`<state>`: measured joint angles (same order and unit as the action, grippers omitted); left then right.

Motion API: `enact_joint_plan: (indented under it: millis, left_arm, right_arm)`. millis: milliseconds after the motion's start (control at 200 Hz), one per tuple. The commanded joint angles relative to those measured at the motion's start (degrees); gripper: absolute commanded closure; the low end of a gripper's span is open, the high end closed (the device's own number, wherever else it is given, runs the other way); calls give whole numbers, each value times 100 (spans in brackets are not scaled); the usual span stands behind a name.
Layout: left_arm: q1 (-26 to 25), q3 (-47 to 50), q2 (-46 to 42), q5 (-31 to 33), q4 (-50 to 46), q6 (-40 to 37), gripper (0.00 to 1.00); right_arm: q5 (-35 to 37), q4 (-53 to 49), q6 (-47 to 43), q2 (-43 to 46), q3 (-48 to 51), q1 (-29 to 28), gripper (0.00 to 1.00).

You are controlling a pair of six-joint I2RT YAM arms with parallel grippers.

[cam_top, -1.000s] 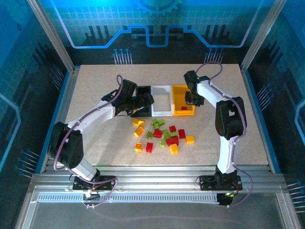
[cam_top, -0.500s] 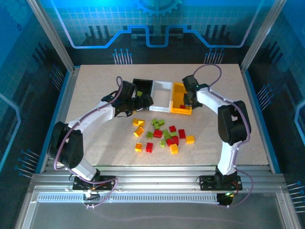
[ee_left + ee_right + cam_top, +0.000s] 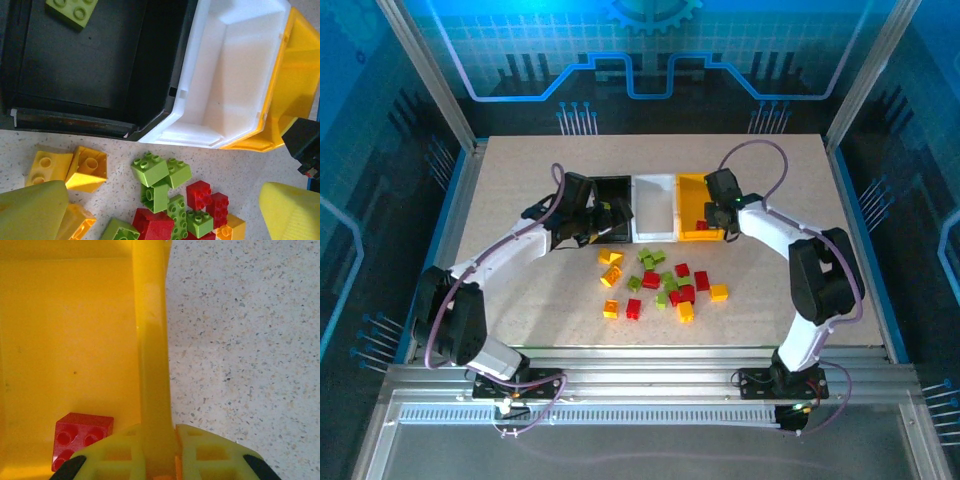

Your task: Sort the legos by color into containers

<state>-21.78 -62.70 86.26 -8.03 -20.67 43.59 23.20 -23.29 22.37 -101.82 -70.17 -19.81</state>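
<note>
Black bin [image 3: 90, 65] held one green lego [image 3: 72, 9], yellow bin [image 3: 65, 330] one red lego [image 3: 82, 435], white bin [image 3: 235, 75] btwn them. Loose legos [image 3: 665, 280] lay in front. L gripper [image 3: 165, 197] had jaws wide over black bin; R gripper [image 3: 157, 437] had jaws narrow, pinching yellow bin's wall.

Green lego [image 3: 73, 9] in black bin [image 3: 75, 65]

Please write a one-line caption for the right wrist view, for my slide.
Right claw gripping the side wall of a yellow rectangular plastic bin holding a small red plastic lego block.
</note>
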Motion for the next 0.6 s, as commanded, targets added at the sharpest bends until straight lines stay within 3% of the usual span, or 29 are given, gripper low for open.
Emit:
enact_joint_plan:
  millis: [0, 115, 595]
  left_arm:
    - [119, 72, -223, -234, 10, 79, 1]
    - [180, 91, -366, -238, -12, 70, 1]
    - [324, 210, -575, -278, -76, 44, 1]
  right_arm:
    - [68, -817, -55, -351, -920, 1, 100]
    - [-209, -1540, 51, -682, -1359, 89, 100]
    - [-806, -1474, -164, -714, -994, 265, 100]
